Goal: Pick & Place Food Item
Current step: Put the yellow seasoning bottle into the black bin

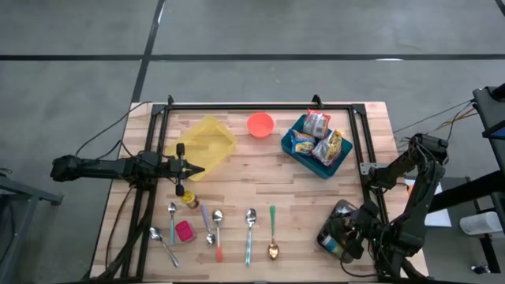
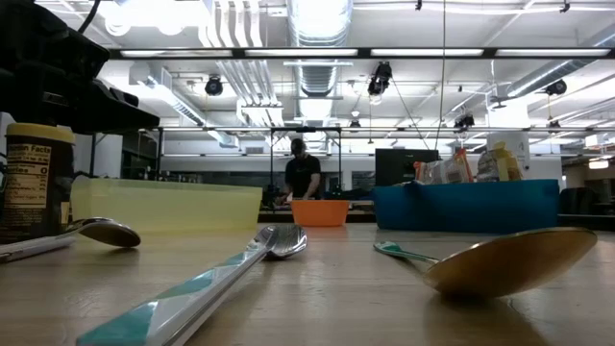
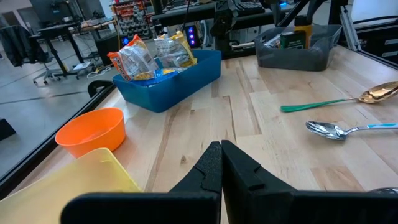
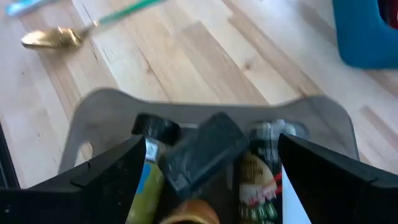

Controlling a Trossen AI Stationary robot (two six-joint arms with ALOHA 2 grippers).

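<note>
A grey bin at the table's near right corner holds several food items: a bottle with a black cap, a dark packet and a bottle with a red and green label. My right gripper hangs open just above them, one finger on either side of the dark packet, and it shows over the bin in the high view. A blue bin at the far right holds snack packets. My left gripper waits shut at the table's left.
An orange bowl and a yellow container stand at the far side. Several spoons, a small jar and a pink piece lie along the near side. A black frame edges the table. A person stands far behind it.
</note>
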